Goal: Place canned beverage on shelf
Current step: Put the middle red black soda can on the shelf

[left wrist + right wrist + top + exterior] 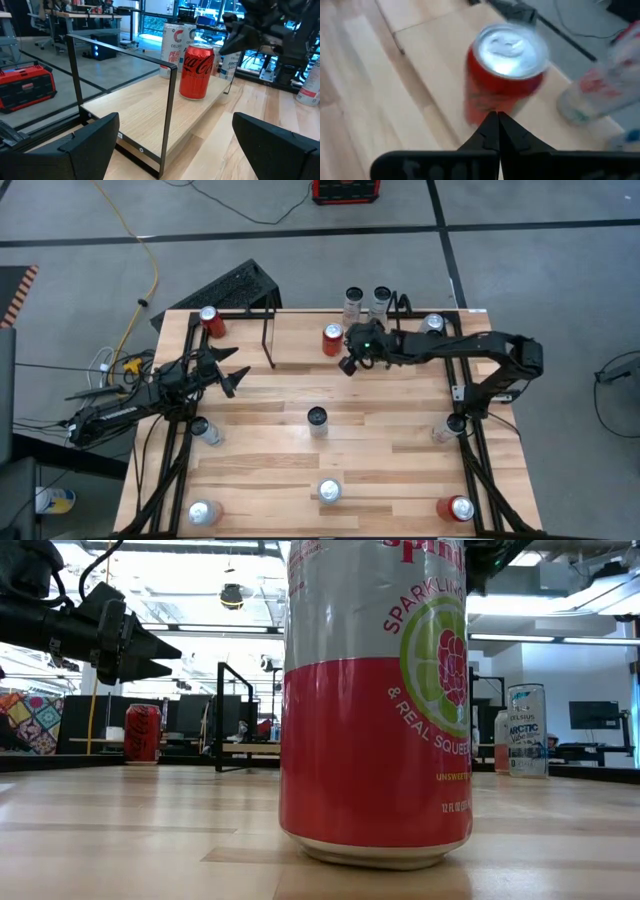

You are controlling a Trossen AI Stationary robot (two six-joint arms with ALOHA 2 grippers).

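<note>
Red cola can [331, 340] upright on the shelf [300, 345] board, right gripper [348, 364] just beside it — fingers pressed together, empty, left gripper [236, 376] spread wide near the table's left edge

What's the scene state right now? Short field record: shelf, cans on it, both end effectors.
shelf: low black-rod rack with light wood board, at the table's far edge
cans on shelf: red Coca-Cola can upright on the board; two pale cans behind it at the far end
right end effector: fingers shut, empty, just above and beside the red can, not touching it
left end effector: open, empty, over the table's left side, facing the shelf
loose cans: several on the table, including one dark-topped can mid-table
</note>
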